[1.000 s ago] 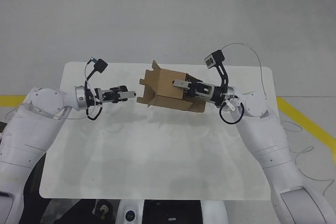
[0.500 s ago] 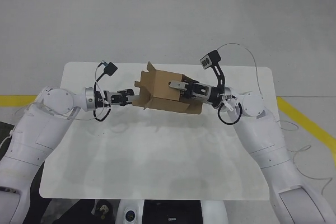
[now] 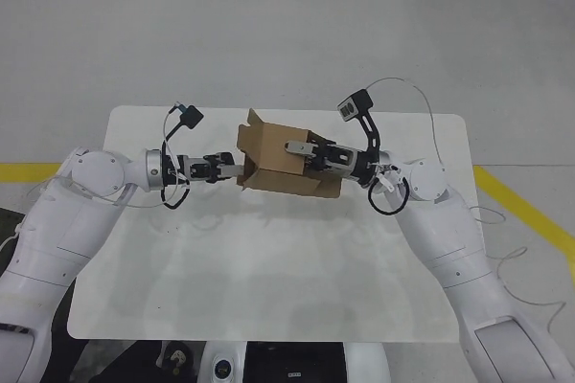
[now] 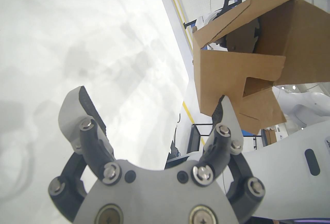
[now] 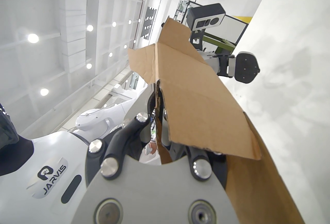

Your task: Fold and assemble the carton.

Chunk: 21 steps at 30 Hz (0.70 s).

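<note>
Holding the carton [image 3: 283, 163] steady over the far surface [image 3: 268, 278] in our clenched right gripper [image 3: 297, 149], we should press the end flap [image 4: 219, 78] inward with the released left gripper [image 3: 232, 165], pushing squarely along its crease.

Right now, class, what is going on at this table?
The right gripper is clamped on a wall of the half-formed carton, holding it over the white table. The left gripper is open at the carton's open end, one fingertip against a loose flap. The flaps are not yet folded shut.
</note>
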Each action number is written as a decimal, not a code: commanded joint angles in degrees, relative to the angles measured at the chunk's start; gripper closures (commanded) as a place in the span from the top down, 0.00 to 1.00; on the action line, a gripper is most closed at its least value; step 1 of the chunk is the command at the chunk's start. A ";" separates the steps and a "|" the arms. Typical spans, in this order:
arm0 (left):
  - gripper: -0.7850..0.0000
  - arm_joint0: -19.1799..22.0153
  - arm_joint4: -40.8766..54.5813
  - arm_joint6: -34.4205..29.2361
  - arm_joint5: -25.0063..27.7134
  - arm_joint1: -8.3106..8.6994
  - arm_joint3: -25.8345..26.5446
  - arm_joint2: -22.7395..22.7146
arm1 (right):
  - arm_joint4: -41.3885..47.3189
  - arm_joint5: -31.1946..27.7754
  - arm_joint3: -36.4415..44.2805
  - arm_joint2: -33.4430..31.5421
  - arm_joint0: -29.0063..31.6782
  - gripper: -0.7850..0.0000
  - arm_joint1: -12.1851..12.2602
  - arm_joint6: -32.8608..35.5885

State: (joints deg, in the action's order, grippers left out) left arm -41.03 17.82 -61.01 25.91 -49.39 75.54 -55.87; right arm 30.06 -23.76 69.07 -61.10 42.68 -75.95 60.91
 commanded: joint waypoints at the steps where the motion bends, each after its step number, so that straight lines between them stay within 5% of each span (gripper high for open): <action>1: 1.00 -0.10 0.04 -0.06 -0.07 -0.05 0.28 -0.19 | 0.15 0.16 -0.08 0.25 -0.13 0.00 -0.07 0.21; 21: 1.00 0.73 0.34 0.18 -0.88 -0.94 -0.55 -1.32 | 3.48 0.99 -0.61 2.81 -1.40 0.00 -0.77 6.36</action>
State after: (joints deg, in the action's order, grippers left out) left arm -40.32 18.14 -60.84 25.07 -50.28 75.01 -57.17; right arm 33.48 -22.76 68.45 -58.37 41.34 -76.70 67.01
